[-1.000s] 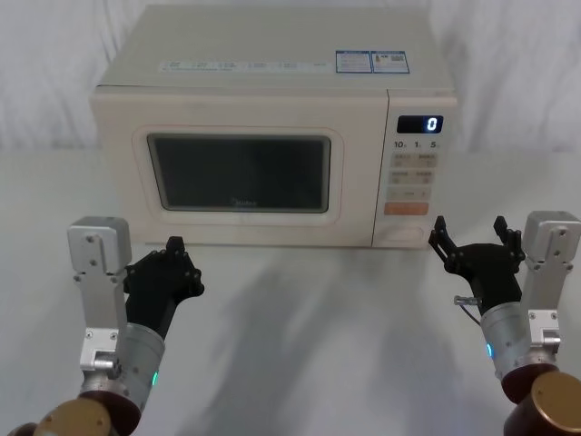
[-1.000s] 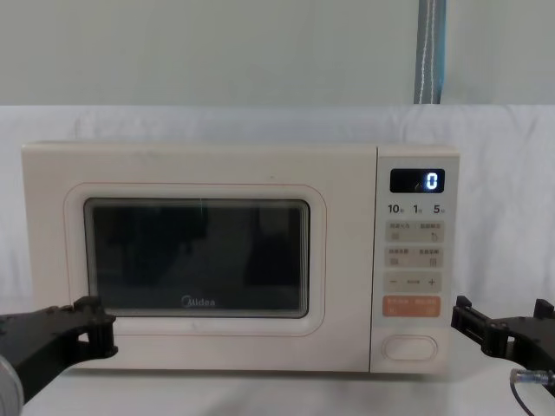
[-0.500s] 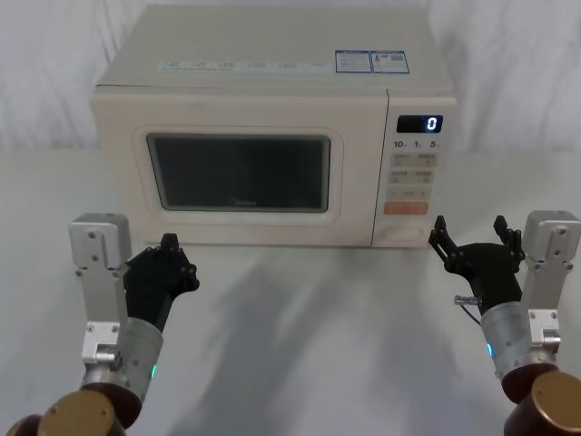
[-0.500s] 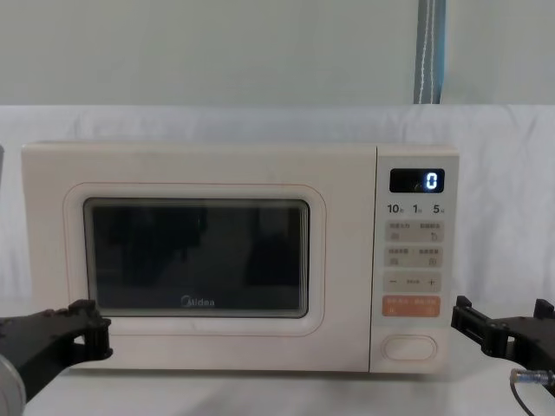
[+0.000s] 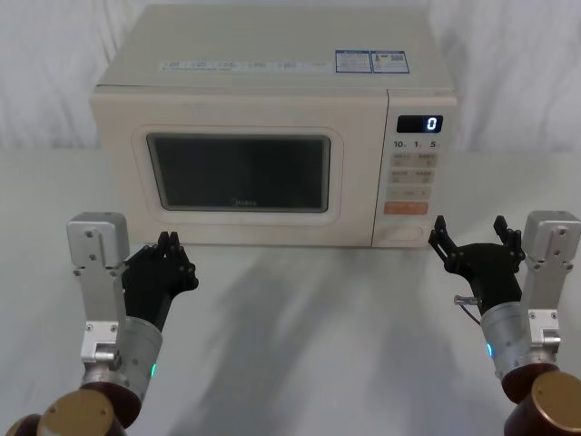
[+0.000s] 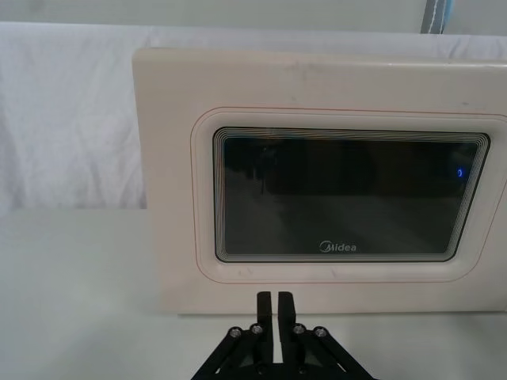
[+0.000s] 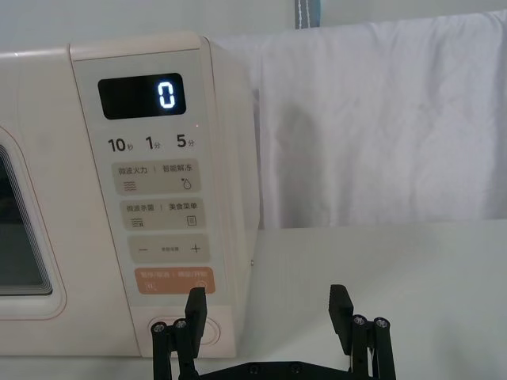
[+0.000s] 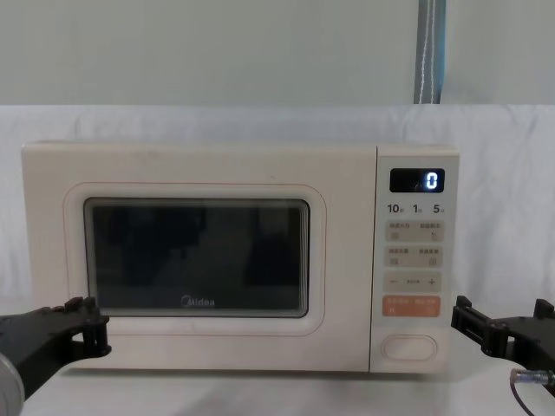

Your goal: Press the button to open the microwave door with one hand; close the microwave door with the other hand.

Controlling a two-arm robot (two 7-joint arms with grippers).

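One button sits at the bottom of the control panel, under one orange key and a display reading 0. The one microwave door is closed, flush with the oven standing toward the worktop's far edge. Two end effectors hover near the front edge: the right end effector, trailing a cable, fingers apart before the button; the left end effector, fingers together, before the door's lower edge.
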